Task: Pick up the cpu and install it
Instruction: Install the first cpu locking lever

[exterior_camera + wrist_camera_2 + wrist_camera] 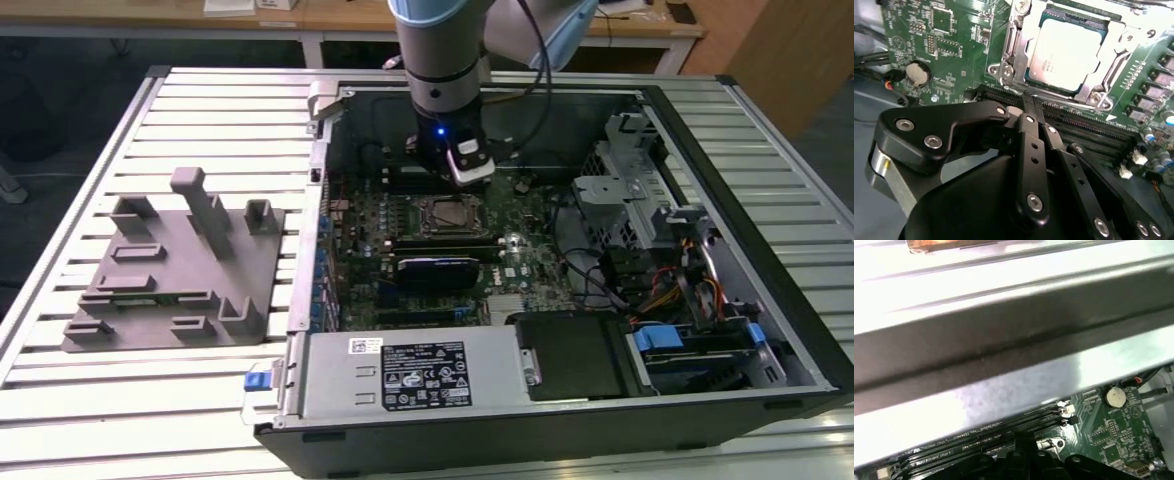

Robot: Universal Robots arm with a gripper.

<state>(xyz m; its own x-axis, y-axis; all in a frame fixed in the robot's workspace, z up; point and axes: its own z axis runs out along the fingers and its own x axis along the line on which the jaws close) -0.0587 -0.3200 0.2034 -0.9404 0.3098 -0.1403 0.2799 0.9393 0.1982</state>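
The cpu (1064, 50), a flat square chip with a silvery top plate, lies in the metal-framed socket (447, 213) on the green motherboard (954, 35) inside the open computer case. My gripper (1033, 102) hangs just above the board beside the socket, over the black memory slots (1089, 135). Its two slim black fingers (1026, 145) are pressed together with nothing between them. In the exterior view the gripper (461, 168) sits at the far side of the socket, under the grey arm. The first wrist view catches the fingertips (1021, 440) before the case wall.
A grey plastic fixture (174, 265) with upright posts stands on the slatted table at the exterior view's left. Inside the case are a power supply (414, 372), a black block (441, 268), a drive cage (641, 200) and loose cables (667, 295). The case's steel wall (1004, 350) rises close by.
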